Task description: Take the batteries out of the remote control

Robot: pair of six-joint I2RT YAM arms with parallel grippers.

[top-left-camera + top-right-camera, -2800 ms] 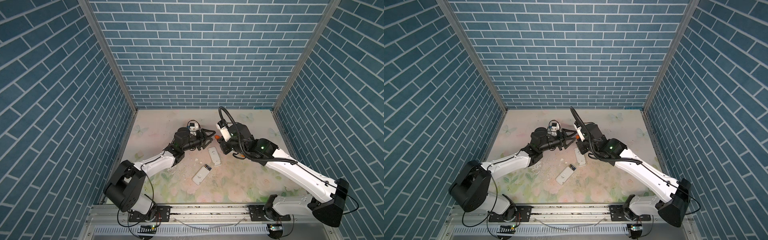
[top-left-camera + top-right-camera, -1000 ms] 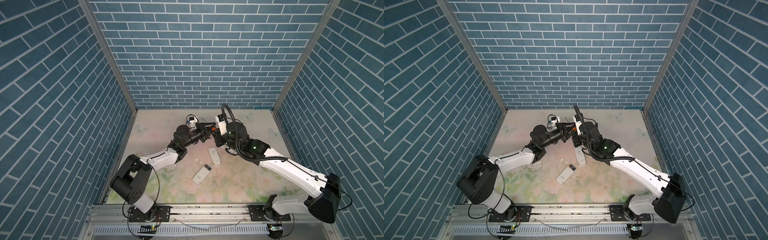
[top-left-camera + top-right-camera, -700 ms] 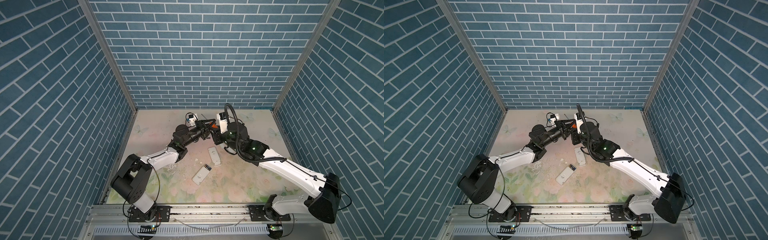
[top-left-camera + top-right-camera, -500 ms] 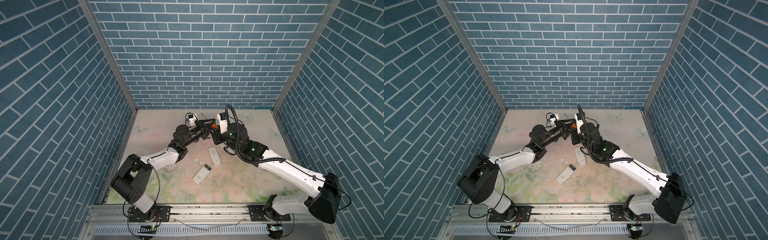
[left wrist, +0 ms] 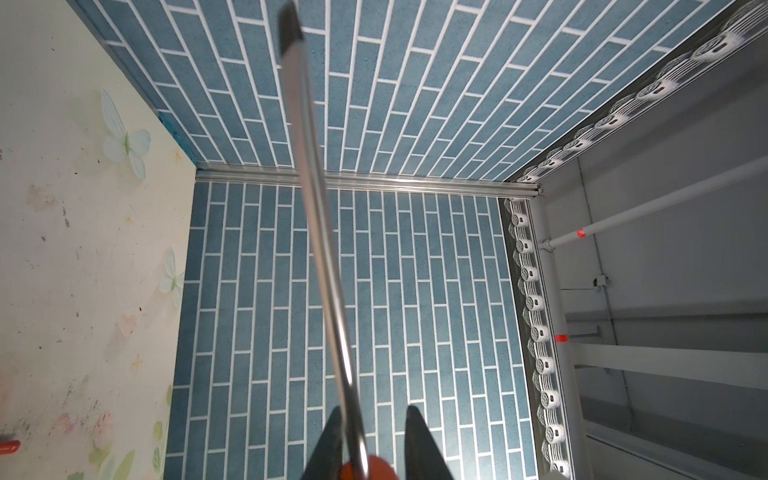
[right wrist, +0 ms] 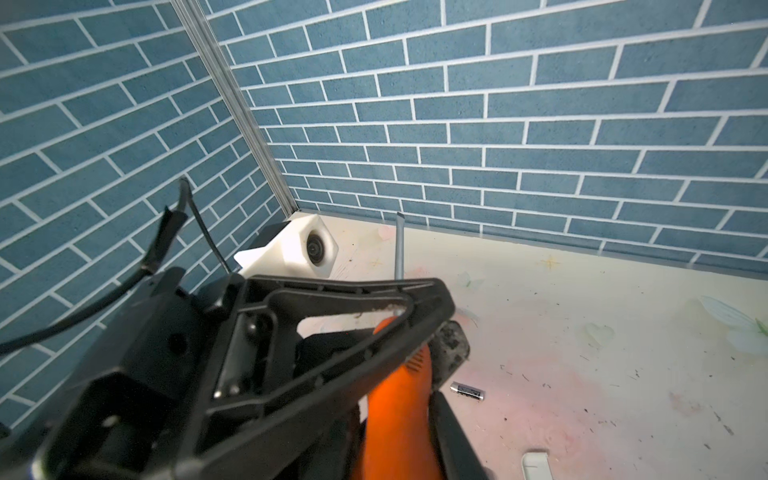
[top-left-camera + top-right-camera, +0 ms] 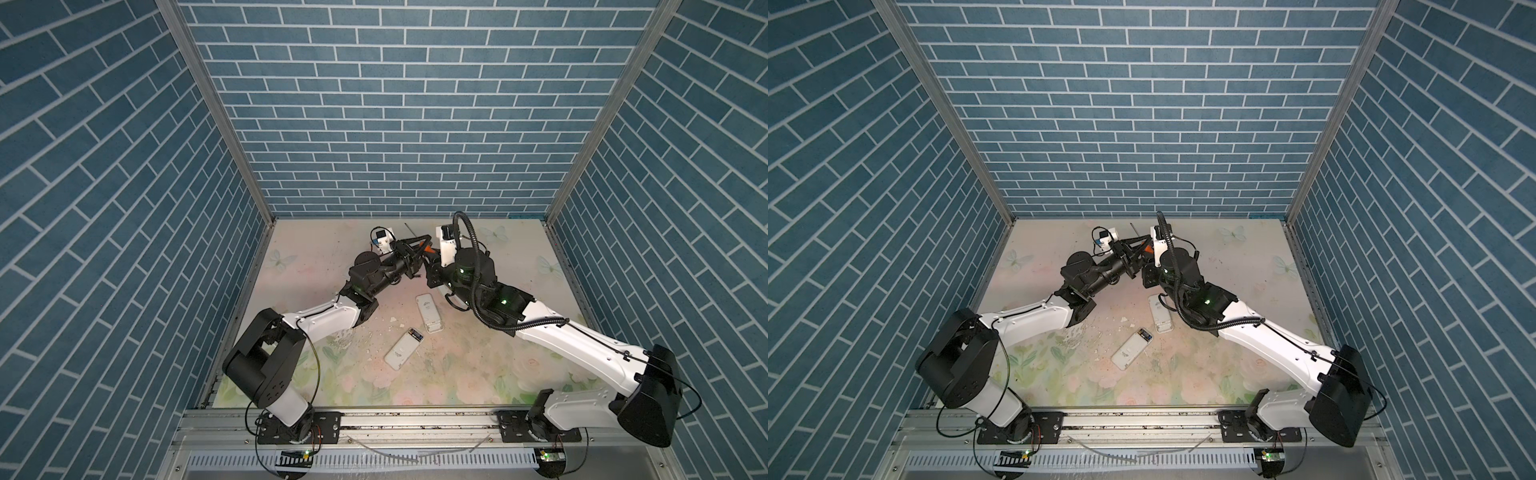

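Partly done at best: the open remote (image 7: 401, 351) has a battery (image 7: 414, 332) in its bay, and a loose battery (image 6: 467, 391) lies on the table (image 7: 478, 374) beyond the second remote (image 7: 429, 309) next to it. The left claw (image 5: 374, 415) is clenched on the screwdriver (image 5: 324, 249). The right claw (image 7: 429, 262) brackets its orange handle, but I cannot tell whether it grips.
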